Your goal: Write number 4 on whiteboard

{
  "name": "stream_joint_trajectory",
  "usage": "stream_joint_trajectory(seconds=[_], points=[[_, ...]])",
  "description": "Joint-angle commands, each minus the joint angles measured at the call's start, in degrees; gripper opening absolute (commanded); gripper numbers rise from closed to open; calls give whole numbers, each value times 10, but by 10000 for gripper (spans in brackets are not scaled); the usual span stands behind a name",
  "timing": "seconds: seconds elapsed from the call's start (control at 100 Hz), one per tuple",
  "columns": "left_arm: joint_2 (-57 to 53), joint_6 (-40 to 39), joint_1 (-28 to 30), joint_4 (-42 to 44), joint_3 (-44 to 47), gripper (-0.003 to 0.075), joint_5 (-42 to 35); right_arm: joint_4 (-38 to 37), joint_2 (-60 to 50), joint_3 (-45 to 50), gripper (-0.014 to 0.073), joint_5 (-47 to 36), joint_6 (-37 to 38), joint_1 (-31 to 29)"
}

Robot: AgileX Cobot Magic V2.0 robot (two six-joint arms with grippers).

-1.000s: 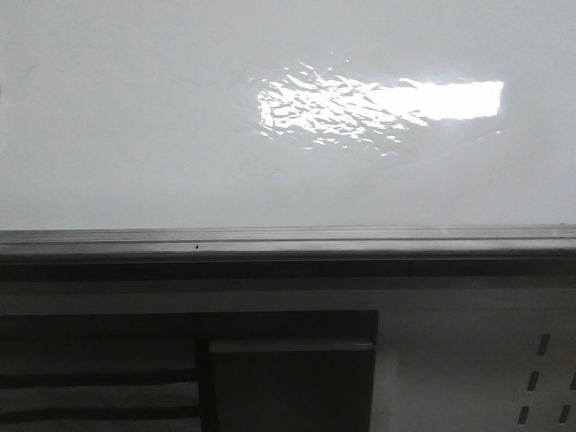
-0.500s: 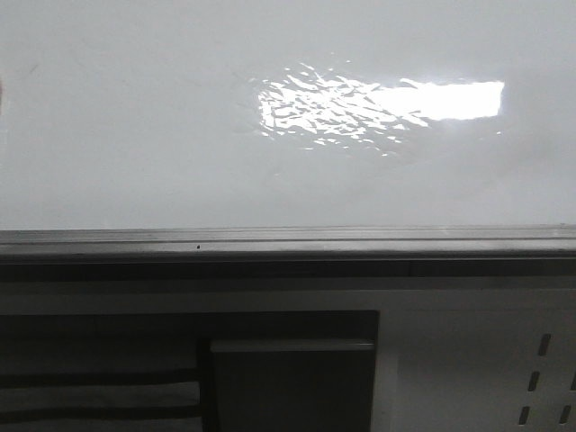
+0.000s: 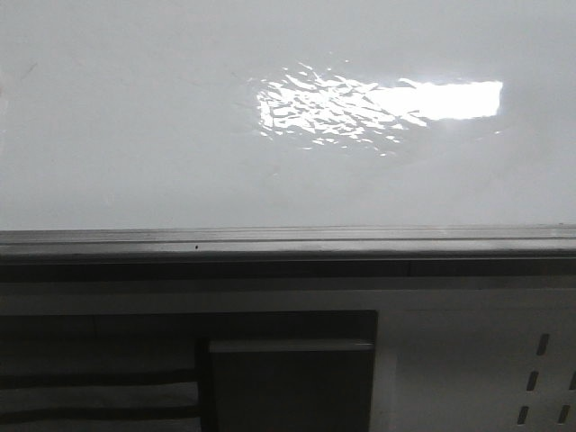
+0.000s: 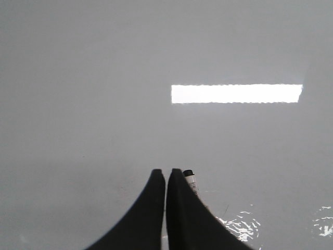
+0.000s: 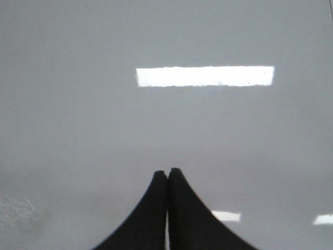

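Note:
The whiteboard (image 3: 135,135) fills the upper front view, glossy white-grey with a bright glare patch (image 3: 450,99) and a grey metal bottom rail (image 3: 288,241). No number 4 or other marker stroke shows on it in any view. Neither gripper shows in the front view. In the left wrist view my left gripper (image 4: 166,172) is shut, close to the board (image 4: 104,78), and the black-capped end of a marker (image 4: 190,179) sticks out beside one finger. In the right wrist view my right gripper (image 5: 167,172) is shut and empty, facing the bare board (image 5: 78,130).
Below the rail stands dark panelled furniture (image 3: 288,378) with a grey block in a recess. A white panel with slots (image 3: 540,378) is at the lower right. Rough, scratched glare (image 3: 315,108) marks the board's middle.
A faint dark shape at the far left edge of the front view is still there. The board and rail look the same.

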Motion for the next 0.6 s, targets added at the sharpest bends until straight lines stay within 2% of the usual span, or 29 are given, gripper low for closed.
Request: stream_joint_trajectory(seconds=[0.0,0.27,0.32,0.35,0.42,0.51,0.53,0.54,0.59], points=[[11,-6,0,-6,-14,-20,-49,-4,12,-20,-64,-53,0,-4],[11,-6,0,-5,-14,-20,-49,-4,12,-20,-59,-49,0,-4],[11,-6,0,-5,-14,-8,-49,-4,12,-20,-23,-48,0,-4],[12,-6,0,-2,-14,12,-48,-4,13,-20,27,-48,0,-4],[14,-6,0,-1,-14,125,-45,-4,15,-20,171,-48,0,-4],[16,-6,0,-1,-14,354,-45,-4,18,-20,360,-48,0,-4],[16,-6,0,-1,-14,422,-45,-4,18,-20,384,-48,0,-4],[16,-6,0,-3,-14,422,-45,-4,18,-20,404,-48,0,-4],[16,-6,0,-7,-14,519,-45,-4,18,-20,454,-50,0,-4]])
